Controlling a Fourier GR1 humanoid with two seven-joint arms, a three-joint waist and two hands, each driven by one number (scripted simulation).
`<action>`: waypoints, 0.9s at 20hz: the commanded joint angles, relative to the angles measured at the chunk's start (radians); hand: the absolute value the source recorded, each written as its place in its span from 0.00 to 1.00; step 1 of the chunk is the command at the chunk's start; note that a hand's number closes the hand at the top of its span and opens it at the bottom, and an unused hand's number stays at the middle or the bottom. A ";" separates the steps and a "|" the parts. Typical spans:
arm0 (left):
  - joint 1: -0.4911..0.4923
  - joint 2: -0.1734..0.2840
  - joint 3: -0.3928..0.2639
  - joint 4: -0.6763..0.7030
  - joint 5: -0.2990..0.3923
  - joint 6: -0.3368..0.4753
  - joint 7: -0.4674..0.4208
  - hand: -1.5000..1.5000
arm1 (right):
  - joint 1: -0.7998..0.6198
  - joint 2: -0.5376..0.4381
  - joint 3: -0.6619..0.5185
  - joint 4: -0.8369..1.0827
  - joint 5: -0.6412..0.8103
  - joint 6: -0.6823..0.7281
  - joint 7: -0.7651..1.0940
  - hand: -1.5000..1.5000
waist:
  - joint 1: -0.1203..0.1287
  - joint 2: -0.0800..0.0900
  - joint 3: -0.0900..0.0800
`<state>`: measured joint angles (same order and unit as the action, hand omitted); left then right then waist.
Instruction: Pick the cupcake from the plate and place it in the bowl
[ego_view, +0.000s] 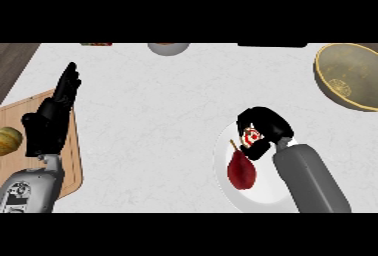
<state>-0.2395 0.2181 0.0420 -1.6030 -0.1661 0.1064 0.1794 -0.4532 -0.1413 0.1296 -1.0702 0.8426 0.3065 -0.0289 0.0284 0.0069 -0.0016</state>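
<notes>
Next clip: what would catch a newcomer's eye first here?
The right hand curled round a small red and white cupcake over the white plate, lower right, beside a dark red pear. Next, the brass-coloured bowl at the upper right edge, and the left hand resting open above the wooden board.

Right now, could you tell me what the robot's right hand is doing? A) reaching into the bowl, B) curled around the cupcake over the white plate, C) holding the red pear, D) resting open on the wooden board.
B: the right hand is curled around the cupcake above the white plate, while the red pear lies untouched beside it and the bowl stands apart at the upper right.
</notes>
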 joint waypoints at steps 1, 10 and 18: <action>-0.017 -0.010 -0.022 0.007 -0.004 -0.008 -0.005 0.50 | -0.158 0.134 -0.095 0.072 0.031 -0.120 0.349 1.00 | 0.040 0.012 -0.001; -0.050 -0.014 -0.023 0.043 -0.009 -0.010 -0.003 0.50 | -0.441 0.141 -0.042 0.100 -0.067 -0.583 0.672 1.00 | 0.042 0.002 0.002; -0.012 -0.014 -0.008 0.011 -0.006 -0.006 0.019 0.50 | -0.562 0.141 0.011 0.199 0.149 -0.823 0.971 1.00 | -0.007 -0.007 0.001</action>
<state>-0.2618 0.2042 0.0310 -1.5716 -0.1716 0.0998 0.1735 -0.9729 -0.0018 0.1331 -0.9187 0.8927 -0.4294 0.8207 0.0454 0.0039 -0.0011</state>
